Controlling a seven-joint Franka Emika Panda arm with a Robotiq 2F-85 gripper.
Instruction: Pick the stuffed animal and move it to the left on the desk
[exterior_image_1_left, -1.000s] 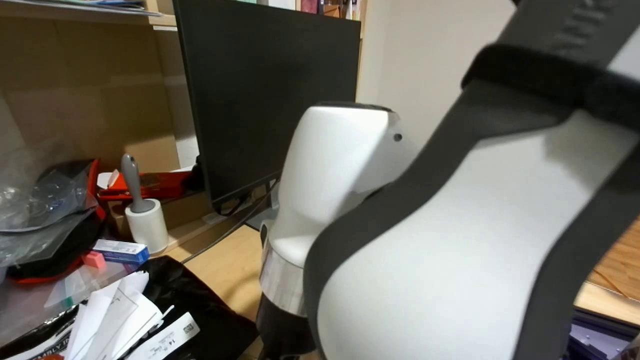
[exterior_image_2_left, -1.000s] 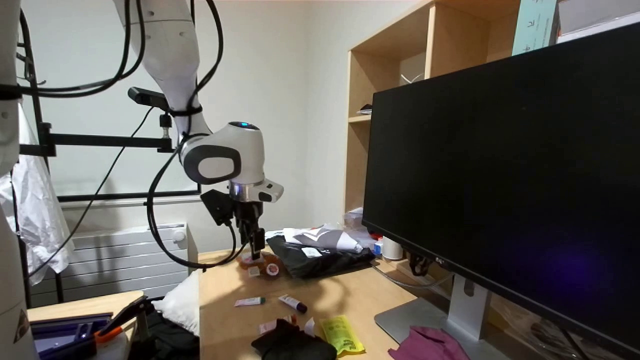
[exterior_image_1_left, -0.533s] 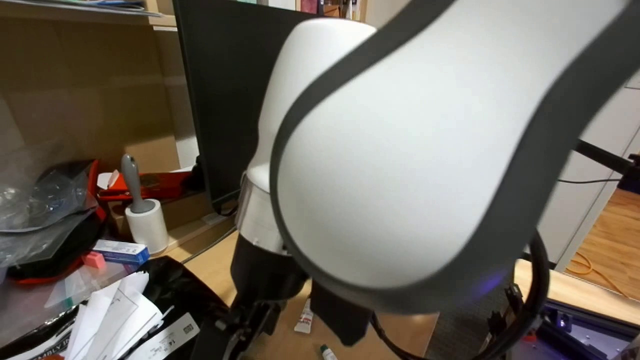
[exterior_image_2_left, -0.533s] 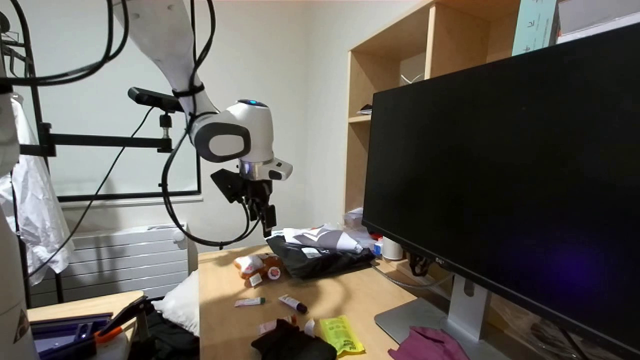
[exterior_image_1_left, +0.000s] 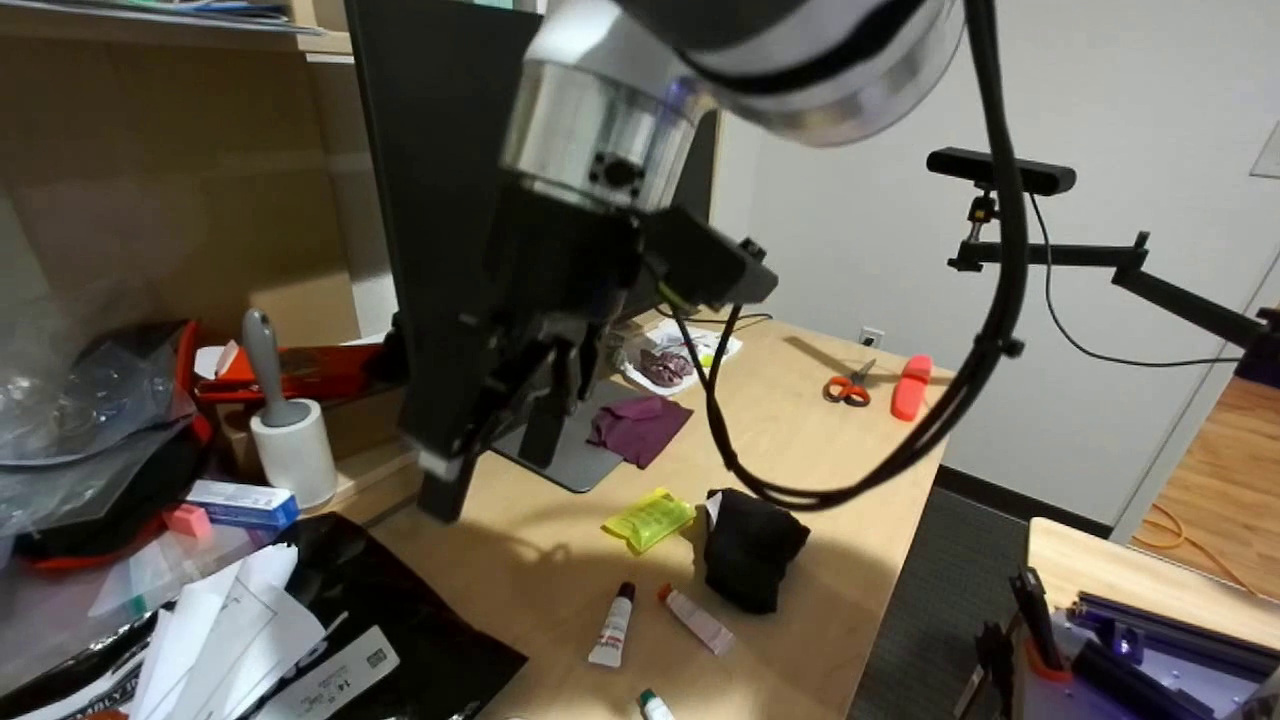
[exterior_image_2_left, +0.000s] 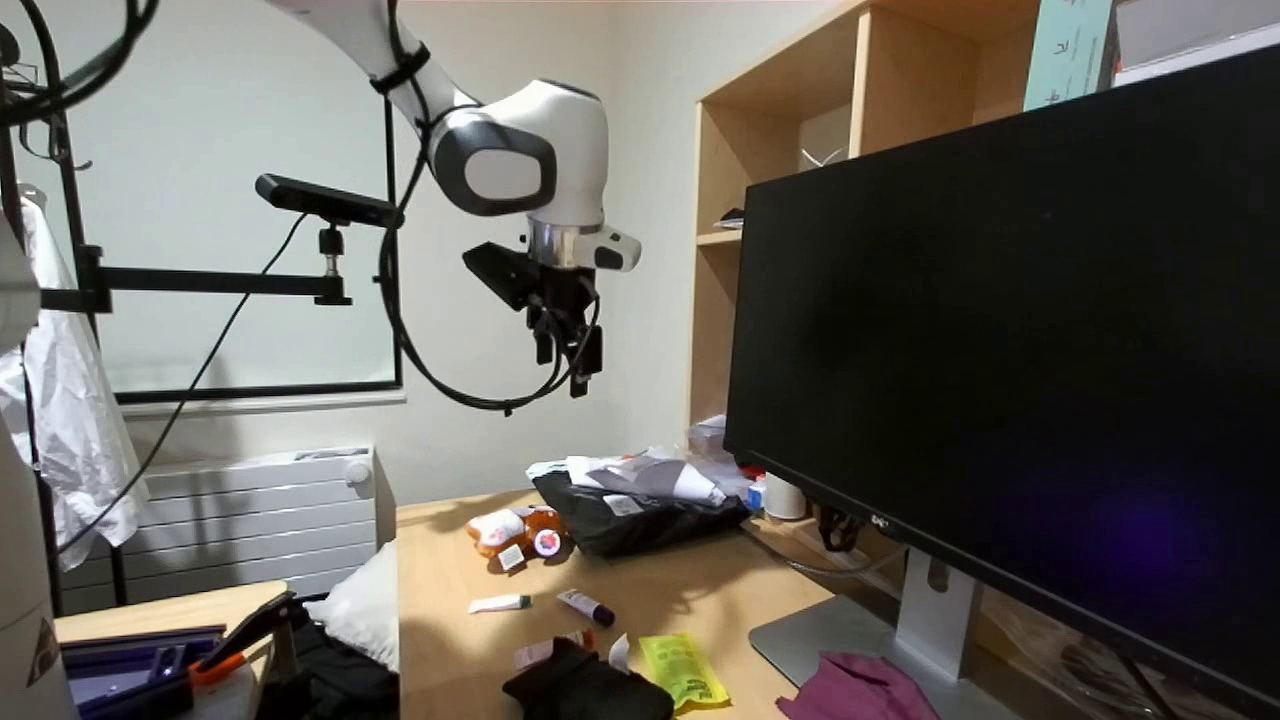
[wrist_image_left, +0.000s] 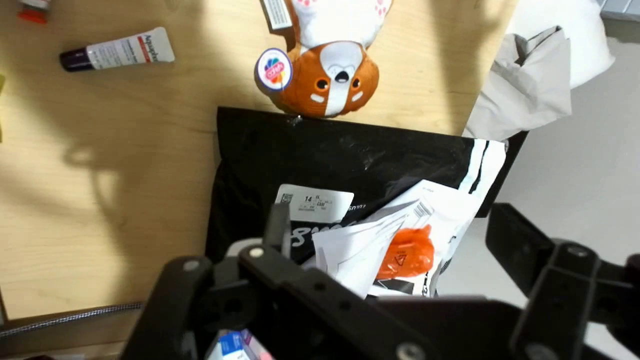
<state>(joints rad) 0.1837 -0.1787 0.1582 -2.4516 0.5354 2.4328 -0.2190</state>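
The stuffed animal is a brown and white plush with a round tag. It lies on the desk near the black package in an exterior view (exterior_image_2_left: 518, 532). In the wrist view, the stuffed animal (wrist_image_left: 336, 75) is at the top, face up with its head towards the package. It is out of view in the remaining exterior view. My gripper (exterior_image_2_left: 568, 362) is high above the desk, apart from the animal. It also shows in an exterior view (exterior_image_1_left: 492, 470). In the wrist view, its fingers (wrist_image_left: 394, 232) are wide apart with nothing between them.
A black package (wrist_image_left: 345, 150) with papers on it lies beside the animal. Small tubes (exterior_image_2_left: 586, 607), a yellow packet (exterior_image_2_left: 684, 670) and a black cloth (exterior_image_2_left: 590, 685) lie on the desk (exterior_image_2_left: 450, 650). A large monitor (exterior_image_2_left: 1000, 360) stands along one side.
My gripper has risen from close to the stuffed animal to high above the desk, shifting towards the package side. The animal stays on the desk and is now unobstructed.
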